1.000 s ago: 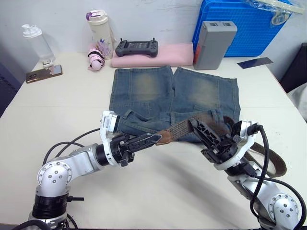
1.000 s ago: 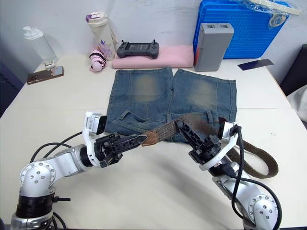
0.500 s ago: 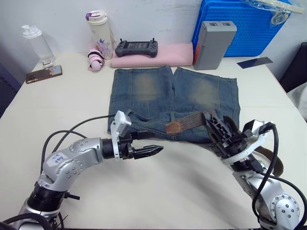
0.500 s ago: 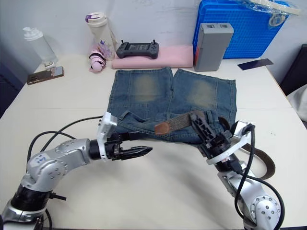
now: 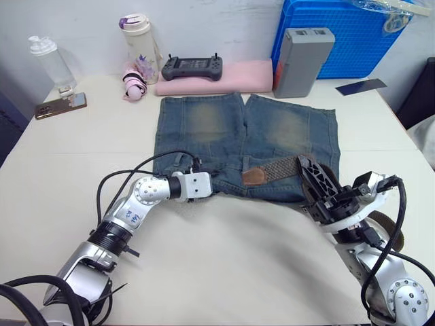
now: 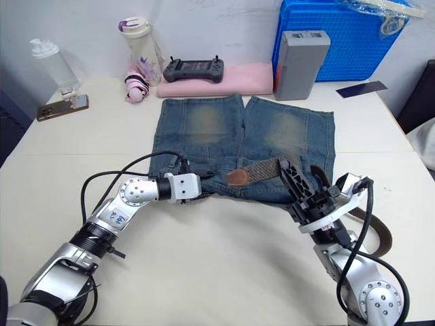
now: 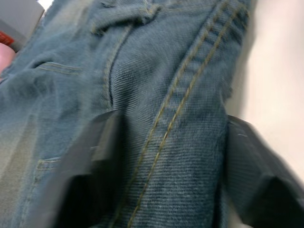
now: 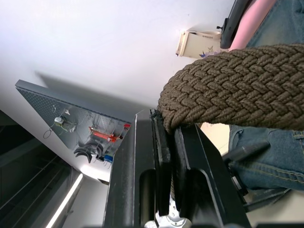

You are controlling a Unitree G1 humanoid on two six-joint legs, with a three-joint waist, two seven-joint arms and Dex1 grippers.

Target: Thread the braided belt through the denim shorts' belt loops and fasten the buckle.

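The shorts lie flat on the bench, waistband toward me, legs pointing away. My left fingers stand wide apart, one on each side of the waistband's stitched edge, denim filling the gap between them; nothing is pinched yet. My right fingers are closed on the belt, clamping the braid flat between them.

What the next move turns on: the belt's long axis runs along the waistband, from my right fingers out toward my left ones, with the tan tip held up in the air above the denim between the two hands, well short of my left fingers. So the tip is the leading end, my right hand feeds, and my left hand is the nearer one to the next stretch of waistband where a loop would have to be held up. Behind my right fingers the rest of the strap curves off along the bench edge.

Hard to make out: I cannot pick out a single belt loop with certainty; a raised fold just beyond my left fingers may be one. I cannot say whether the belt already passes under any loop near my right fingers, since that hand covers the spot. The buckle is somewhere I cannot place.
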